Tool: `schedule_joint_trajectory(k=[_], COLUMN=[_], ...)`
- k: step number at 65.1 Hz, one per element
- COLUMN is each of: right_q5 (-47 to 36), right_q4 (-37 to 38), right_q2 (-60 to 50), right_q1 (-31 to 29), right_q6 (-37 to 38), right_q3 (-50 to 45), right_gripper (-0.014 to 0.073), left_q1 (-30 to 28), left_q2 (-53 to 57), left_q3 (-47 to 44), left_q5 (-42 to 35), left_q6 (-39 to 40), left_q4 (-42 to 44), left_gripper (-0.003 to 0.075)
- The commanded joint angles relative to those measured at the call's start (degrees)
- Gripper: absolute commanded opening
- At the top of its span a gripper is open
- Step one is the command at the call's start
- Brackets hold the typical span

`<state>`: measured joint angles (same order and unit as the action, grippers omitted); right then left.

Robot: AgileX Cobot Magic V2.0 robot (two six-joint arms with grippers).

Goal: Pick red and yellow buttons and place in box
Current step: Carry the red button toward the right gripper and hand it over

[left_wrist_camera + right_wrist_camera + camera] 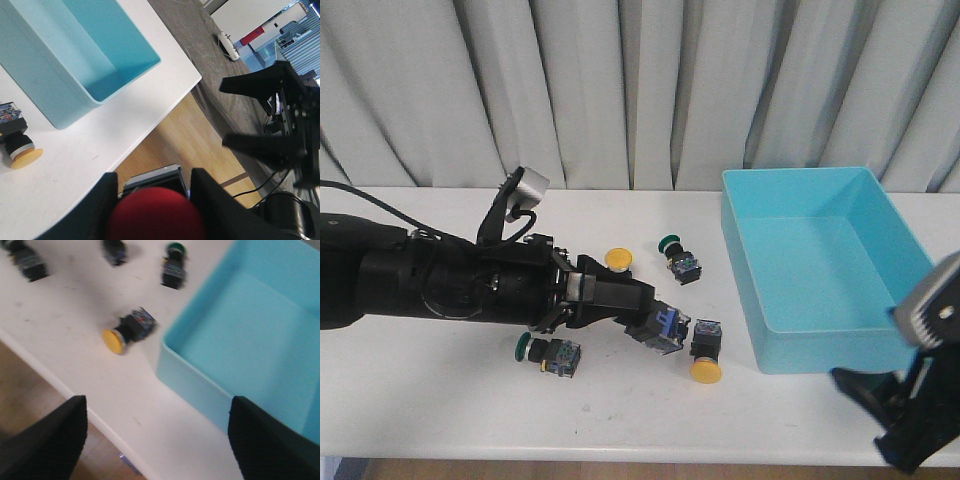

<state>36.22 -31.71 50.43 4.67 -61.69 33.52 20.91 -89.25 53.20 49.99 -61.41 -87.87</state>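
My left gripper (658,326) is shut on a red button (156,216); its red cap fills the gap between the fingers, and its blue-black body (666,331) shows well above the table. One yellow button (705,357) lies on its side beside it, close to the box's near left corner, and it also shows as the yellow button (17,149) and the yellow button (125,332) in the wrist views. Another yellow button (618,259) lies farther back. The turquoise box (820,330) stands at the right with nothing visible inside. My right gripper (882,410) hangs open and empty over the table's front edge.
A green-capped button (677,254) lies behind the yellow ones, and another green-capped button (545,352) lies under my left arm. The table's front edge (90,417) runs below the right gripper, with wooden floor beyond.
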Motion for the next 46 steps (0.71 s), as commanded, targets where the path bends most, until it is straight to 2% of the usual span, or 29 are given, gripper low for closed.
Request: schedule_joint_trajectory(k=[1,7,18,33,46], right_q5=[-1.94,-4.73,-9.42,-9.39,-9.41], right_q4=[-10.14,-16.30,-18.39,-20.79,-21.11], right_q2=[2.39,5.97,13.71,22.51,26.86], right_q1=[4.20,9.71,18.44,23.01,26.32], right_q6=[-17.80,-22.56,-23.55,-23.77,-27.17], right_q3=[2.14,2.14,5.06,12.58,16.46], right_gripper=[0.0570,0.0557,0.0551,0.0551,0.0551], left_q1=[0.20,0.20,0.20,0.20,0.20], left_q2=[1.94,1.94,1.94,1.94,1.94], left_q3=[1.75,1.75,1.75,1.75,1.75], left_q5=[2.53,2.47,2.61,2.68,2.83], left_q6=[-0.29,-0.29,-0.29,-0.29,-0.29], left_q4=[-3.93,-3.93,-3.93,-3.93,-3.93], left_gripper=[0.0196,0.0196,0.0196,0.0196,0.0196])
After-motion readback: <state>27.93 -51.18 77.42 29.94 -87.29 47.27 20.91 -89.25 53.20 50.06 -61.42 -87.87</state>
